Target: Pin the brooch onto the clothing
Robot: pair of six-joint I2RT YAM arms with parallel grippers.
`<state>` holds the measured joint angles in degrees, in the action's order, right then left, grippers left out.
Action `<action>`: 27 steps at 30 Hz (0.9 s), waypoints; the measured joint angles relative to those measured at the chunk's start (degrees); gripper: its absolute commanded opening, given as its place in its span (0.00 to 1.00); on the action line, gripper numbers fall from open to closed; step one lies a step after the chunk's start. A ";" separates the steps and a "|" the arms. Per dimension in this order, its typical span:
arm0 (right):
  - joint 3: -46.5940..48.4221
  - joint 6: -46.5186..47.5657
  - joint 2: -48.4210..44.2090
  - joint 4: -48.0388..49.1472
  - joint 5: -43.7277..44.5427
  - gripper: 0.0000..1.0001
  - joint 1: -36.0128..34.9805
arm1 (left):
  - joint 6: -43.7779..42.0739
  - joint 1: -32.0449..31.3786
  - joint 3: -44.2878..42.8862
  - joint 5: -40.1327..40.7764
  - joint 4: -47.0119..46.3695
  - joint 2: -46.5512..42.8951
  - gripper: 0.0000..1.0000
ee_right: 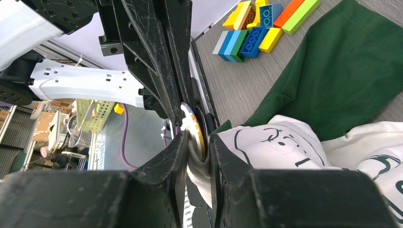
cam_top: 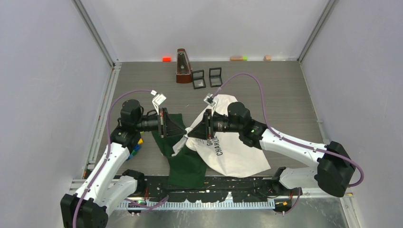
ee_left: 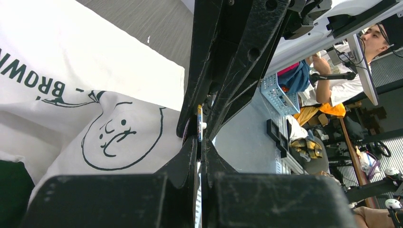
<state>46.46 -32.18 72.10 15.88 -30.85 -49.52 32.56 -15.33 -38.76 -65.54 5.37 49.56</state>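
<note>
Near edge: clothing (cam_top: pixel 237 154) lies crumpled on the worktop (cam_top: pixel 294 99), white body toward the right arm and green part toward the left. Toy bricks (ee_right: pixel 256 28) sit beside the green cloth.

Mid: one white fold with the cartoon face is raised off the heap to where both hands meet tip to tip.
- Right hand (ee_right: pixel 196 145): narrow, pinching that fold.
- Left hand (ee_left: pixel 199 142): nearly closed, looks clamped on the brooch (ee_right: pixel 193 128) rim (disc seen edge-on, pin itself not visible).
- The brooch is pressed against the held fold.

Handling guess:
- Shirt is light and limp and will sag away from the pin, so grip close beside the pin point and hold it taut.
- Brooch is small and stiff with a slick rim, so take it by the edge and leave the back free.

Far: metronome (cam_top: pixel 183 67) by the back wall.
</note>
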 measured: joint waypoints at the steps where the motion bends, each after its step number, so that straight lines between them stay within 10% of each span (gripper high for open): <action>1: -0.17 -0.02 -0.17 0.04 0.24 0.17 -0.02 | 0.00 -0.04 0.00 0.04 -0.02 0.00 0.00; 27: -0.55 -2.08 -0.48 -0.28 4.28 0.17 -0.02 | 0.00 -0.09 0.00 2.45 -0.42 0.00 0.00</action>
<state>45.91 -34.26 71.61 15.59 -26.57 -49.54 32.56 -15.42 -38.76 -63.09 4.95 49.56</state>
